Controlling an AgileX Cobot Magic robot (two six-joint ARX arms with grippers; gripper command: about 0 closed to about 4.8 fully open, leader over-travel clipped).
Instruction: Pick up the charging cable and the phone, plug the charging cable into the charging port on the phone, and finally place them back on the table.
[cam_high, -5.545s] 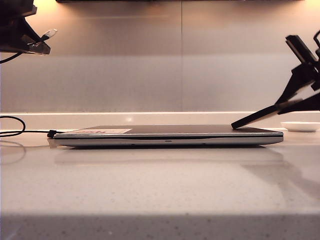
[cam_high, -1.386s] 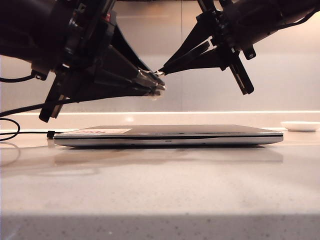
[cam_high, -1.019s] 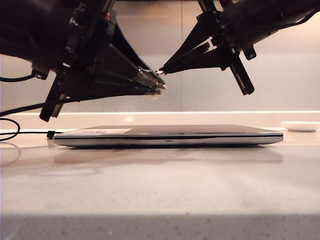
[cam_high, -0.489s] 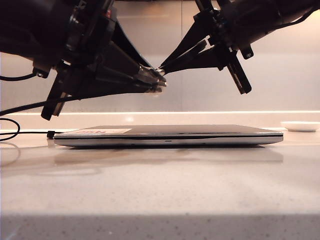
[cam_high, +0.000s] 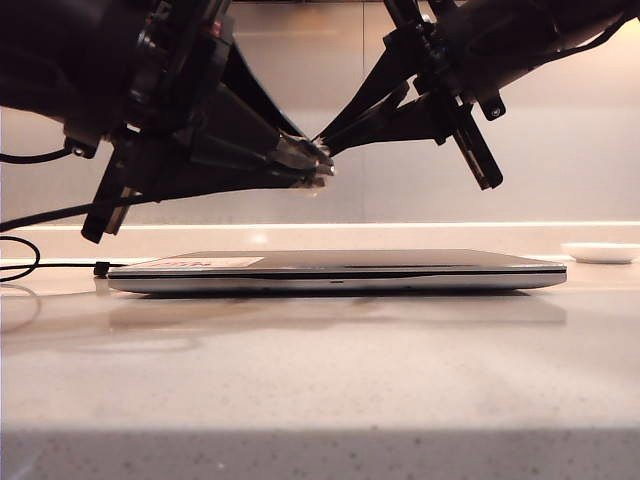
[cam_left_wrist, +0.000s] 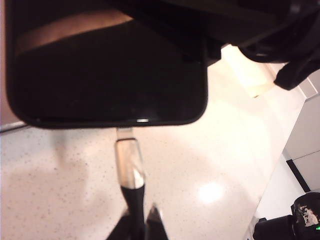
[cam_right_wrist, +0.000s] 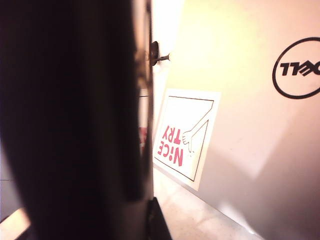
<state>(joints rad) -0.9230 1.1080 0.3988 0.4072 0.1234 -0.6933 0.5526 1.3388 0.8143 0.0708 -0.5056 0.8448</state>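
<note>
Above the middle of the exterior frame, the two arms meet tip to tip over the closed silver laptop (cam_high: 335, 270). The left claw (cam_high: 318, 166), reaching in from the upper left, is clamped on the charging cable (cam_left_wrist: 129, 165). In the left wrist view its fingertips (cam_left_wrist: 152, 220) pinch the black collar, and the silvery plug runs lengthwise straight away from them, its tip touching the bottom edge of the phone (cam_left_wrist: 107, 70). Whether the tip sits fully in the port cannot be told.

The phone is a black slab with rounded corners, its short edge turned towards the plug and its long axis carrying on away from that camera. In the right wrist view the phone (cam_right_wrist: 70, 120) fills the left half as a dark edge-on mass. The right claw (cam_high: 335, 140) comes down from the upper right and is closed on the phone, which the exterior view shows only as a dark shape among the fingers.

The cable's slack trails to the left edge of the exterior frame, looping onto the desk (cam_high: 320, 380) beside the laptop. The desk is pale, speckled and glossy, mirroring the laptop's underside. The laptop lid bears a white sticker (cam_right_wrist: 186, 135) with red lettering. A small white dish (cam_high: 600, 252) sits at the right edge. Behind runs a plain grey panelled wall (cam_high: 540, 200), warmly lit from above.
</note>
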